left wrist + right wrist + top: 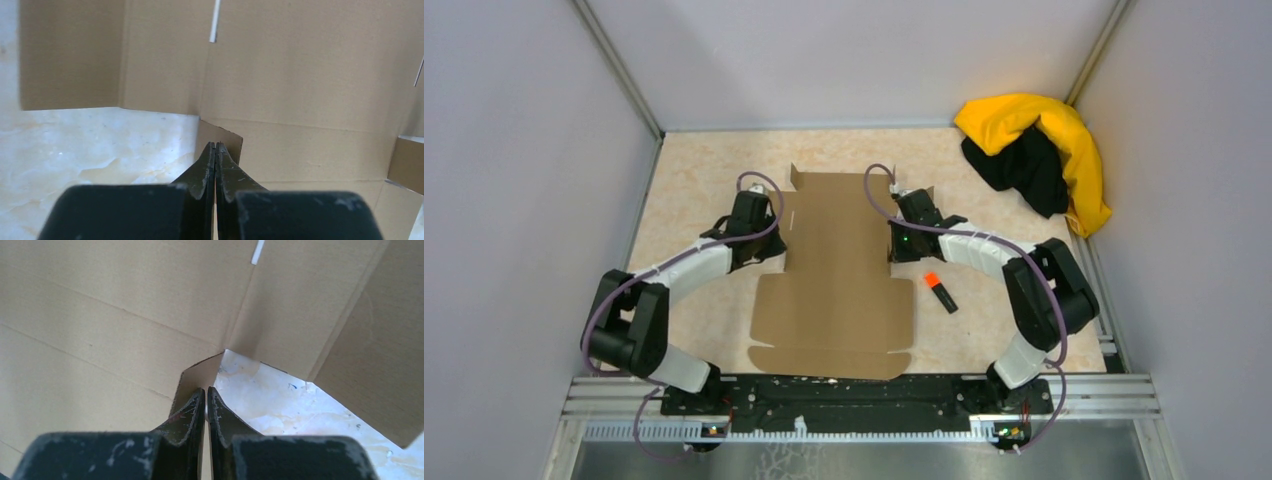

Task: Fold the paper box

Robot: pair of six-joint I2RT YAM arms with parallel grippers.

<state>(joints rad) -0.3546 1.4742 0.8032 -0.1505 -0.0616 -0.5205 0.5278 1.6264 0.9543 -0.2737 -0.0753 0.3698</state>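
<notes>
Fingers (pixel 200 172) of the left gripper (pixel 215 145) are pressed shut, tips against a small raised tab on the left edge of the paper box (pixel 839 265). The right gripper (pixel 206 389) is closed likewise at a lifted tab on the opposite edge, and I cannot tell if either tab is pinched. I see the box lying as an unfolded sheet, flat on the table (pixel 694 170) between both arms.

The flat brown die-cut cardboard sheet (pixel 839 270) is being covered at both side edges by the black wrists (pixel 751 215) and cropped by the wrist views' borders. Whether its small raised tab (pixel 231 142) is being pinched by the left gripper (pixel 215 145) is being left unclear. The black, orange-capped stick (pixel 940 292) is being shown clearly enough to recognise as a marker.
</notes>
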